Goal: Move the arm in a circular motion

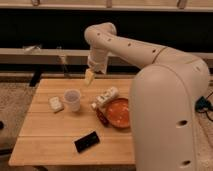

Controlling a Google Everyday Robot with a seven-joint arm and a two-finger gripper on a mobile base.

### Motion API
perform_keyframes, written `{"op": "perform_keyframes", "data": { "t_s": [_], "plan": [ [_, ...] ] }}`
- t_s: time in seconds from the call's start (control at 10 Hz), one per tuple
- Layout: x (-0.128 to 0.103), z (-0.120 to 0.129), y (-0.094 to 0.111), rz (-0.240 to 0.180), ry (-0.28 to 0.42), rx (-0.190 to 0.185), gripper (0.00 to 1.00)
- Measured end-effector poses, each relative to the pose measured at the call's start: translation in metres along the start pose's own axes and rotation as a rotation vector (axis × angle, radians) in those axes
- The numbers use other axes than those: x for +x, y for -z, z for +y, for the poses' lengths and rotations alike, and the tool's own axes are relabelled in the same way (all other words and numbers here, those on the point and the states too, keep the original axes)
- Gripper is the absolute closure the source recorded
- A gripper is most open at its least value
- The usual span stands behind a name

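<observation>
Bulk everywhere: thick cream-white rounded arm [150, 55] fills the right side, bends at a high elbow and drops to a pale yellowish gripper [89, 77] hanging above the far edge of the light wooden worktop [45, 135], clear of the translucent plastic cup [72, 100] and orange bowl [117, 112]. Fingers blurred, perhaps empty; cannot tell their opening. Nothing to take hold of. Probably heavy, stiff, slow to stop; best swept high over those light, tippable things.

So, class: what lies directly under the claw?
Under the claw shows bare wooden table, with the clear cup just nearer the camera. The arm covers the table's right side.
</observation>
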Motion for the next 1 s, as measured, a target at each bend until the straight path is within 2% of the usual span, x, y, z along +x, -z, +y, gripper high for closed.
{"op": "perform_keyframes", "data": {
  "t_s": [0.2,0.4,0.6,0.7,0.8,1.0],
  "plan": [
    [-0.035,0.027,-0.002,-0.013,0.11,-0.003,0.2],
    [-0.055,0.071,0.0,-0.03,0.241,-0.018,0.2],
    [-0.056,0.113,0.006,-0.049,0.379,-0.05,0.2],
    [-0.055,0.121,0.007,-0.052,0.405,-0.059,0.2],
    [-0.053,0.14,0.012,-0.062,0.482,-0.089,0.2],
    [-0.048,0.154,0.016,-0.065,0.54,-0.163,0.2]
  ]
}}
